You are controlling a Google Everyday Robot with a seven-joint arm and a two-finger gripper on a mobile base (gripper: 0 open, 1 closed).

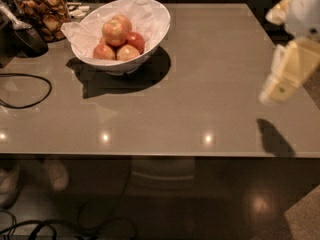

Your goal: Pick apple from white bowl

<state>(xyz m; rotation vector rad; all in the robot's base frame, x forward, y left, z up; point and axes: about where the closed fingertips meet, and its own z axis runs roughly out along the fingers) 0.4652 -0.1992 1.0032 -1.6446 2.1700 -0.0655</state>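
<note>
Here we are with the gripper (pixel 280 81) hanging above the right edge of the table (pixel 210 99), its shadow (pixel 275 136) on the surface just below it. It is fully open, and nothing appears to be held in it.

Our target, the apple (pixel 114 32), lies well apart from the jaws, far off to the left in the camera view and toward the back of the table. It sits on top of the pile in the white bowl (pixel 159 20), resting on the other apples, with crumpled paper (pixel 144 8) rising behind it. It is yellow-orange with a red blush and the highest fruit there, so we judge it open to a grasp from above.

The apple is round, so no long axis governs the approach. What counts is the long sideways reach across bare tabletop, then a descent inside the bowl's rim. With one arm, there is no choice of hand.

Beyond the bowl from the jaws stand a glass jar (pixel 44 10) and a black cable (pixel 31 103), both clear of the straight path. The reach has hardly begun, in our judgement.
</note>
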